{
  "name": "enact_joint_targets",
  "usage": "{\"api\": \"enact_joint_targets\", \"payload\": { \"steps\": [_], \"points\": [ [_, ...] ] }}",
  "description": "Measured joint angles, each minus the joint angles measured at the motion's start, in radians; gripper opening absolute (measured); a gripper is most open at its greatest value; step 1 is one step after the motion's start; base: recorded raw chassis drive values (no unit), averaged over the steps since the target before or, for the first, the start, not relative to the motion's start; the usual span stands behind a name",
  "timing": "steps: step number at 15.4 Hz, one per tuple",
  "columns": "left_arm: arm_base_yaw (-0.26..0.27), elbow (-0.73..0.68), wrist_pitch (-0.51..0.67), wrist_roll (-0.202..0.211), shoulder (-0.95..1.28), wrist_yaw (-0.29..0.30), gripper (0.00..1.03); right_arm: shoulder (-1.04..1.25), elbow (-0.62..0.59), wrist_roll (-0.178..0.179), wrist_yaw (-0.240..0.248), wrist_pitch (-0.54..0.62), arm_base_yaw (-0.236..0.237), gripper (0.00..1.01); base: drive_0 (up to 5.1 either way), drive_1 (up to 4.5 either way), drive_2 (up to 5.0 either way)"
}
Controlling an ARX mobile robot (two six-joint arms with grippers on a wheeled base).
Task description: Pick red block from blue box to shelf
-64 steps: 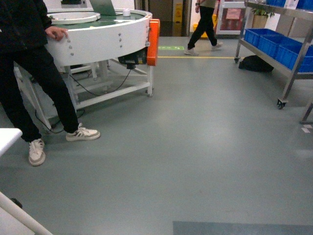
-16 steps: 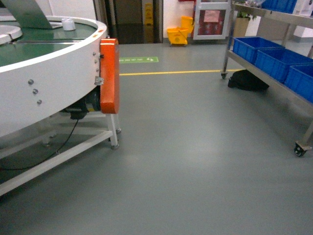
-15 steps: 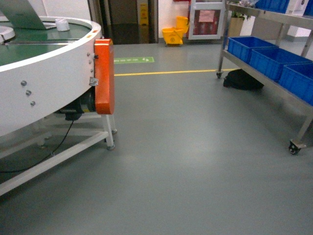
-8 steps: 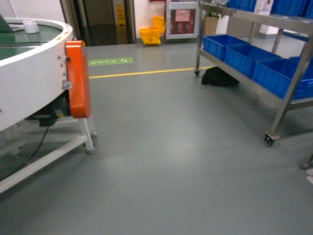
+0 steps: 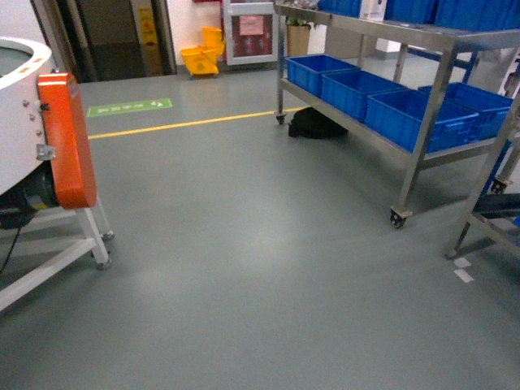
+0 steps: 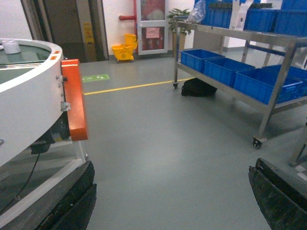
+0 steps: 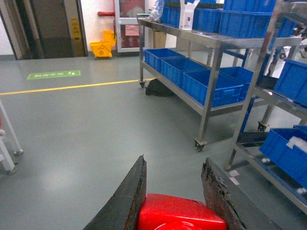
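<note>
Red block (image 7: pixel 181 213) sits between my right gripper (image 7: pixel 175 191) fingers, clamped on its two side faces, low in the right wrist view. Only its top portion shows, so I can't tell how deep the pads sit or whether the stud is clear. Judging by the look: small, hard, glossy plastic, so light and stiff, no crush risk, but slick. The gloss means it could slide or twist between the worn pads if I jolt. Best hold is what I have: flat opposing side faces, squeezed square, not on the stud.

Left gripper (image 6: pixel 172 201) carries nothing, fingers spread wide at the frame edges, only floor between them.

Blue boxes are in every view. Shelf (image 5: pixel 443 36) stands ahead on the right, steel rails, dark blue crates (image 5: pixel 418 118) on the lower tier, more on top. It's well apart from me. Neither arm shows in the head view.
</note>
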Motion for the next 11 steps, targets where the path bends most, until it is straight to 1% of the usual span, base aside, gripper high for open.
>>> {"api": "enact_joint_targets", "payload": {
  "steps": [11],
  "points": [
    [0.000, 0.000, 0.000, 0.000, 0.000, 0.000, 0.98, 0.000, 0.000, 0.000, 0.000, 0.000, 0.000, 0.28, -1.5, -1.51, -1.5]
  ]
}}
